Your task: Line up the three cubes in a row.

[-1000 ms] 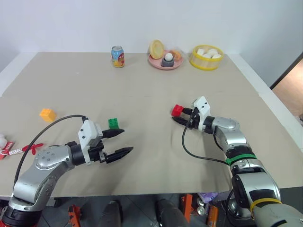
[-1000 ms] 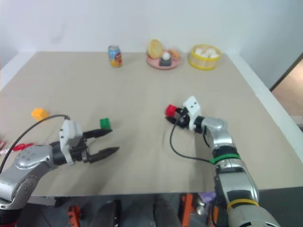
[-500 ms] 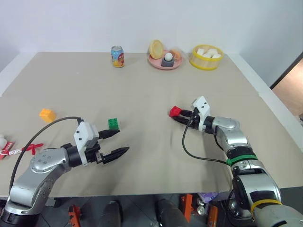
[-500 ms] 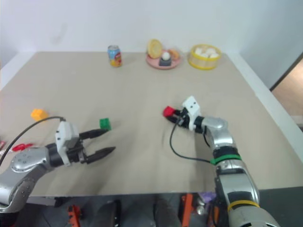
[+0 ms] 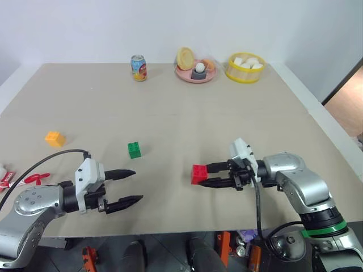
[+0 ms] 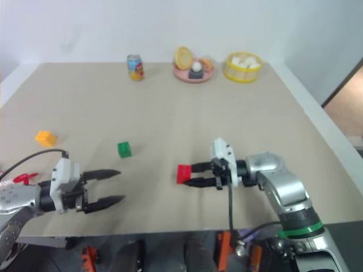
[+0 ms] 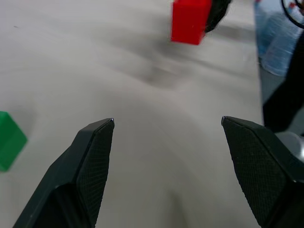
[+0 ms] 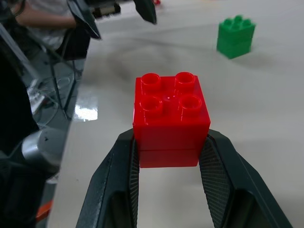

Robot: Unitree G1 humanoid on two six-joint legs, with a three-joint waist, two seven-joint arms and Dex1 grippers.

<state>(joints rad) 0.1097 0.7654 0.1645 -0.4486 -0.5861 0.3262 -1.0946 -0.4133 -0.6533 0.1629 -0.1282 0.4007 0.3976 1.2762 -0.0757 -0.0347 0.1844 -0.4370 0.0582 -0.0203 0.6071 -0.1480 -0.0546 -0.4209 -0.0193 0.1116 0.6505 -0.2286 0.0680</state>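
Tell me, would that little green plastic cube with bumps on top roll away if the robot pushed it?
Probably not. The green plastic cube has flat sides, so it would likely slide on the smooth table. It looks hard and stiff, probably light.
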